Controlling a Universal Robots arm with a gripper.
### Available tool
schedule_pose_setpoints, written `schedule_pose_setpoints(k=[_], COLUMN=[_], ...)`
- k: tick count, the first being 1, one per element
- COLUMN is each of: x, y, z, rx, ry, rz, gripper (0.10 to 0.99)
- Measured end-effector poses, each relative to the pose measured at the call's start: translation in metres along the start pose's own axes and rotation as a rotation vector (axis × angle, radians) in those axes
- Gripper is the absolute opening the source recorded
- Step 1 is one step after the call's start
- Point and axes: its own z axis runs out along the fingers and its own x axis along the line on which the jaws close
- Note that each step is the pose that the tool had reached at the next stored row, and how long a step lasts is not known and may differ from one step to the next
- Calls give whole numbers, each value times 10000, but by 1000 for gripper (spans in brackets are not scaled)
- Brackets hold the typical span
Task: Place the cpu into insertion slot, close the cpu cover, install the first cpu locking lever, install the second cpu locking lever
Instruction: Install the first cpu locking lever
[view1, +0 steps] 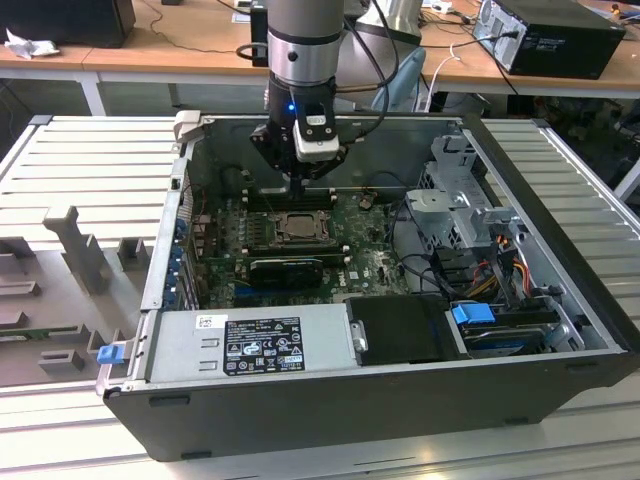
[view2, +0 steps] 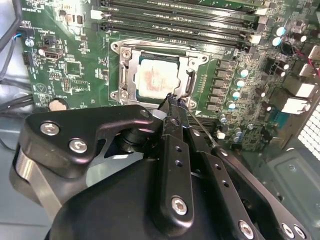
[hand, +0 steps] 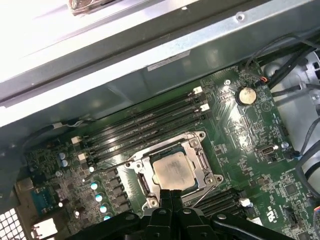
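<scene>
The cpu (view2: 156, 80) lies flat in the insertion slot (view2: 124, 75), its dull silver face up, on the green board inside the open computer case. The cpu cover (view2: 194, 61), a silver metal frame, lies down around the chip. In the first wrist view the cpu (hand: 172, 170) shows through the cover (hand: 201, 156) in the same way. My gripper (view2: 170, 99) is shut with nothing seen between its fingers. Its tip hangs at the socket's edge, some way above the cover. A thin metal lever (view2: 202, 129) runs slantwise past the fingertips. In the exterior view the gripper (view1: 303, 190) hangs over the cpu (view1: 296, 226).
Long black memory slots (hand: 145, 125) run along one side of the socket. A black card (view1: 285, 270) and the grey power supply (view1: 250, 345) lie nearer the case front. The drive cage (view1: 460, 210) and cables fill the exterior view's right. Case walls (view1: 165, 240) enclose everything.
</scene>
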Motion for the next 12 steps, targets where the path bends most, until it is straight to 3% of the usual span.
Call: schedule_pose_setpoints(k=[8,12], x=[0,0], y=[0,0], z=[-1,-1], rx=[16,28], ry=[30,57], rz=[-1170,-2173], gripper=[106,106])
